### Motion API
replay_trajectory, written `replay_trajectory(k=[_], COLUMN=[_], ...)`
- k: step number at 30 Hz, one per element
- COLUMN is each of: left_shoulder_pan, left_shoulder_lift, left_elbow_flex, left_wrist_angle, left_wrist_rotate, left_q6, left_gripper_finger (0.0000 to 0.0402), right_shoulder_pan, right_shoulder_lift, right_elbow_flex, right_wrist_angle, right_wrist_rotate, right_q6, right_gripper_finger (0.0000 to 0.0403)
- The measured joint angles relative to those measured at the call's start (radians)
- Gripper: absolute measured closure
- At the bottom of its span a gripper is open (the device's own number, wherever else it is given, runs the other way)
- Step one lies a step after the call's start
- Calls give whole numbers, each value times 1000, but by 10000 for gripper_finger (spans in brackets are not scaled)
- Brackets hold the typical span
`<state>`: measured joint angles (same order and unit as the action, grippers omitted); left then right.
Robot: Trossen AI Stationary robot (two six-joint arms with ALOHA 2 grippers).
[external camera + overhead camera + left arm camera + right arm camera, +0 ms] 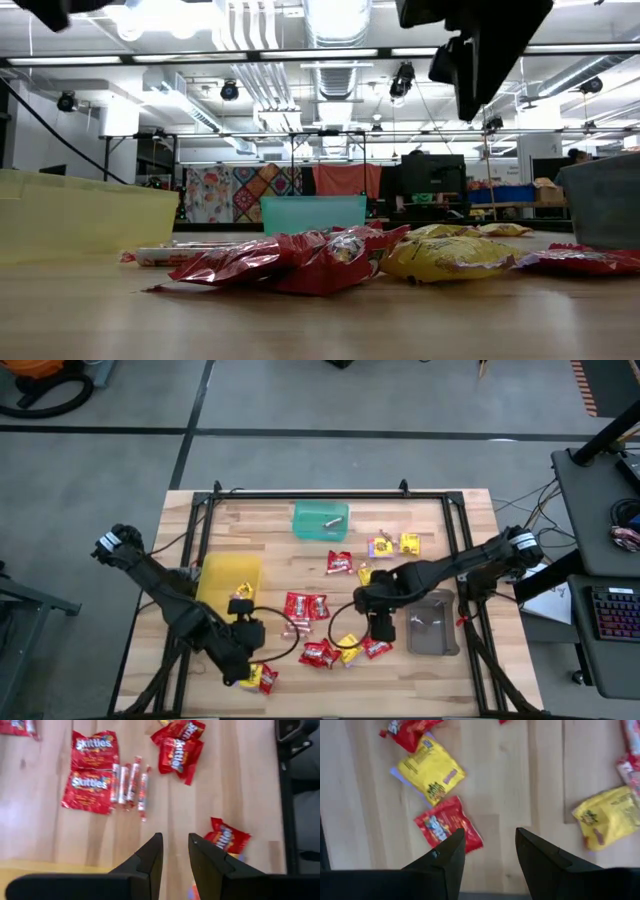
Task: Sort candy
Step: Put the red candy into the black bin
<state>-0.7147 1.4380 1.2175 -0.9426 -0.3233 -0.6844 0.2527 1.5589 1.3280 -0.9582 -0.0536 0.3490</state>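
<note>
Candy lies scattered on the wooden table. Red packets [305, 605] sit mid-table with pinkish-silver rolls [130, 782] beside them. More red packets [318, 653] and a yellow packet [348, 645] lie nearer the near edge. My left gripper [175, 845] is open and empty, hovering left of the rolls, next to the yellow tray [230, 578]. My right gripper [490, 840] is open and empty above the table. A red packet [447, 825] lies just beside one finger, and yellow packets [432, 772] lie farther off.
A green tray [320, 520] stands at the far side and a grey tray [433, 622] right of my right gripper; only the green one holds a small piece. More yellow packets [410, 543] and a red one [340, 563] lie toward the far side. Two packets [262, 678] sit near the near edge.
</note>
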Motion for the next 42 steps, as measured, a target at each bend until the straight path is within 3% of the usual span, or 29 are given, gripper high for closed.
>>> replay_trajectory(k=[3,12,19,29,42], left_shoulder_pan=[26,62,109,188,216], left_shoulder_lift=[0,0,-15,-149,-349], left_elbow_flex=[-3,-26,-131,-283,-346], left_wrist_angle=[-1,16,64,202,212], left_wrist_rotate=[0,-9,-8,-24,-200], left_q6=[53,236,302,388,386], left_gripper_finger=[325,325,325,325,325], right_shoulder_pan=[-2,-11,-50,-81,-92], right_shoulder_lift=[1,7,58,224,358], right_elbow_flex=[-42,-167,-196,-126,-44], right_wrist_angle=[60,377,562,649,656], right_wrist_rotate=[17,231,235,238,239], right_q6=[57,250,298,305,305], right_gripper_finger=[239,239,239,239,239])
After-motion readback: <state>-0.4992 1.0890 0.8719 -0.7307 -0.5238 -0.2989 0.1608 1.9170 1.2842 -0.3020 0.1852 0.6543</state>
